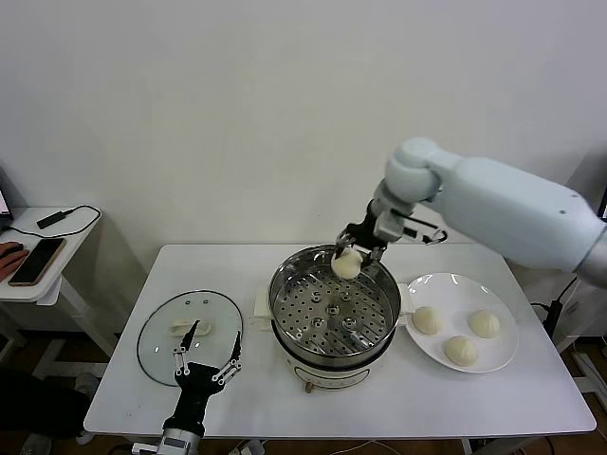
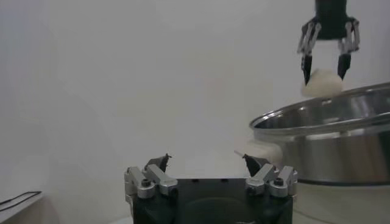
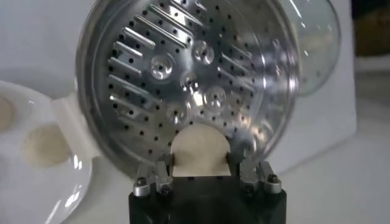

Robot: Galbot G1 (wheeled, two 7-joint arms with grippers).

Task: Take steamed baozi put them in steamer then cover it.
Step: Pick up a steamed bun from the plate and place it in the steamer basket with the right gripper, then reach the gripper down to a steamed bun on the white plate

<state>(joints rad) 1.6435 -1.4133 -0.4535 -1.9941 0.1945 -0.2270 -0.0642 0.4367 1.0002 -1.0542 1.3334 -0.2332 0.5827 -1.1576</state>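
Fingers of the right gripper (image 1: 348,252) are closed on one bun (image 1: 346,264), one on each side of it, and hold it in the air above the far rim of the steamer (image 1: 285,284). In the right wrist view the bun (image 3: 200,150) fills the gap between the fingers (image 3: 163,165), with the perforated tray of the steamer (image 3: 140,67) below it; the underside of the bun is hidden by the gripper body. From the left wrist view the same bun (image 2: 323,83) hangs just over the steamer (image 2: 341,146), whose far side is cut off at the picture's edge.

Fingers of the left gripper (image 1: 207,349) are spread wide and hold nothing; it is held in the air, over the near part of the glass lid (image 1: 156,346), which lies flat to the left of the steamer.

Three more buns (image 1: 428,319) rest on the white plate (image 1: 507,327) to the right of the steamer.
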